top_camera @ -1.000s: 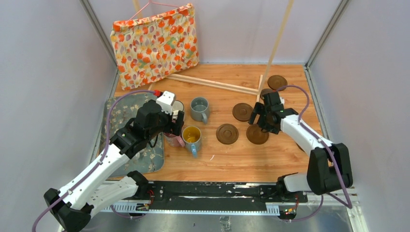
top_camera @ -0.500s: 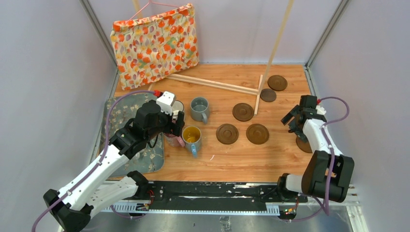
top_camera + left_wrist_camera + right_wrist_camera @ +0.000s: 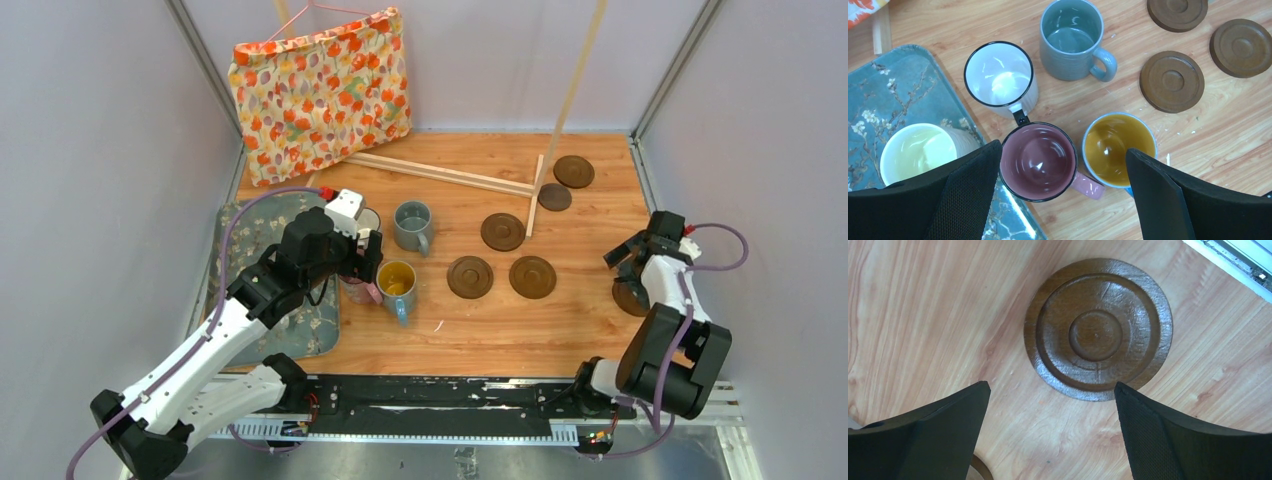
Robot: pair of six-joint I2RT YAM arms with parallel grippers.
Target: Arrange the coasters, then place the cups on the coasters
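5 coasters (image 3: pixel 502 231) lie flat on the bare wood of the table (image 3: pixel 560 330), spread from its middle toward the far right corner, the two farthest back touching each other. A 6th coaster (image 3: pixel 1098 335) lies alone near the right edge. No coaster carries a cup.

The cups stand clustered left of centre. The grey-blue mug (image 3: pixel 1071 40) is farthest back, the white mug (image 3: pixel 1000 80) with a dark rim is to its left, and the blue mug (image 3: pixel 1119 149) with a yellow inside is nearest the coasters. The pink mug (image 3: pixel 1038 161) sits between the blue mug and the cream mug (image 3: pixel 918 152), close to both. The cream mug stands on the floral tray (image 3: pixel 898 95); the pink mug is at the tray's edge. All 5 are upright and empty.

The left gripper (image 3: pixel 1063 155) hovers above the pink mug with its jaws spread wide, holding nothing. The right gripper (image 3: pixel 1051 387) hangs over the lone coaster, jaws also wide apart and empty.

At the back, a flowered orange bag (image 3: pixel 320 90) leans against the wall, with thin wooden strips (image 3: pixel 440 172) beside it.
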